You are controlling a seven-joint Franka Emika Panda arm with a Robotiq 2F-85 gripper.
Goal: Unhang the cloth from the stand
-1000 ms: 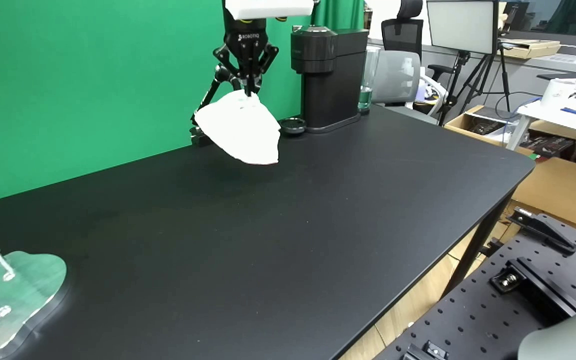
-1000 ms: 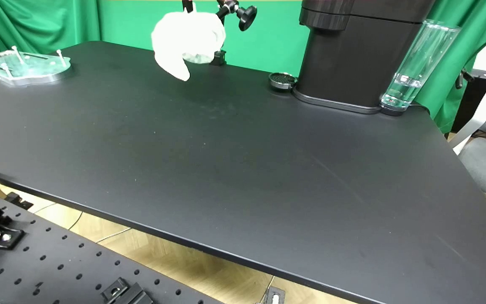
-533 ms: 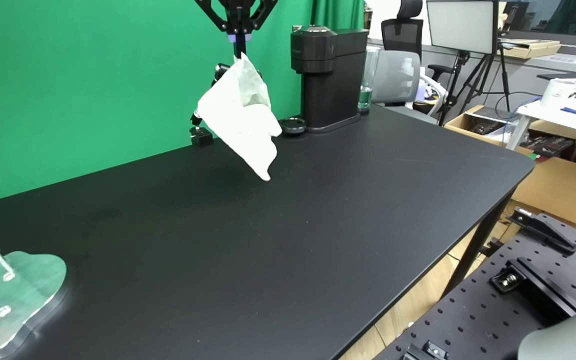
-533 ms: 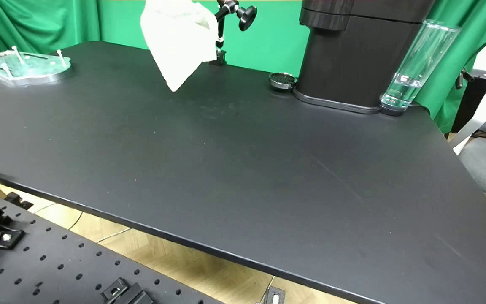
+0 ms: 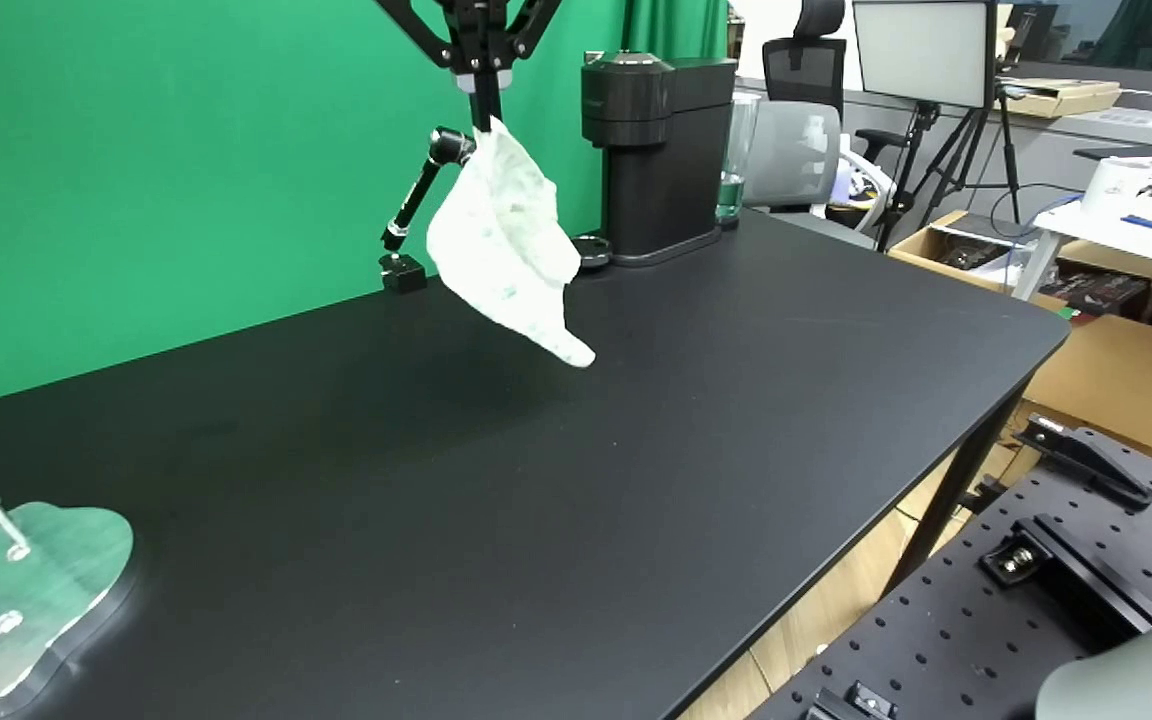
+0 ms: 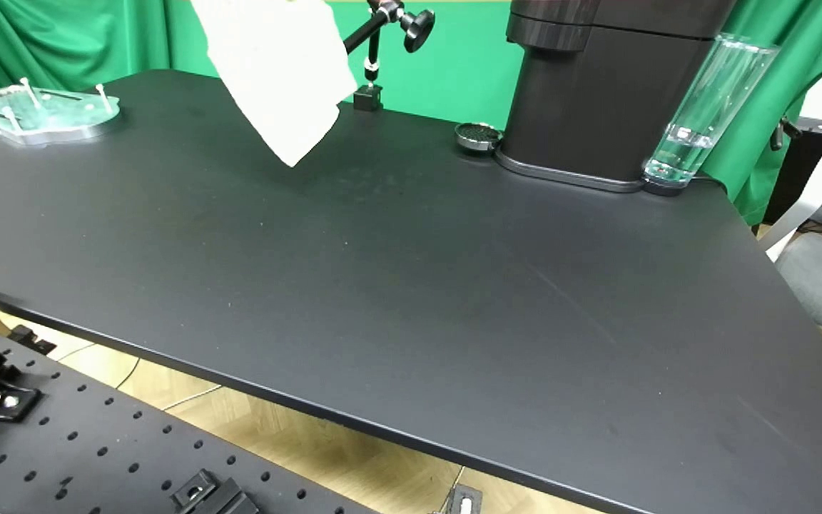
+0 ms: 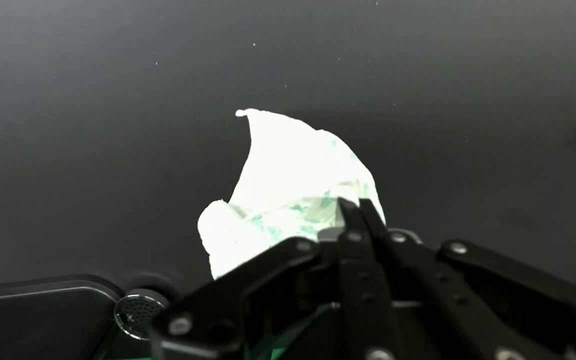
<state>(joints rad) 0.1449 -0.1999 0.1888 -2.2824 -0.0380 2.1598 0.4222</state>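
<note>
While its top end is clenched in the black two-fingered pincer (image 5: 485,118), the white, green-patterned fabric cloth (image 5: 506,240) is held above the black tabletop (image 5: 636,450). The black jointed stand (image 5: 421,190) is partly hidden by the cloth in both exterior views; contact cannot be told. Nearby, a tall black boxy appliance (image 5: 666,170) is seen, a round metal-rimmed dish (image 6: 477,137) beside it.

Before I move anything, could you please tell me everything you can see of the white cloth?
The white cloth looks like thin, soft fabric with green patches, plainest in the wrist view. The shut gripper pinches it near its top; below, it hangs creased and folded, narrowing to a tip above the black table. In both exterior views its outline meets the stand, but whether they really touch cannot be told.
</note>
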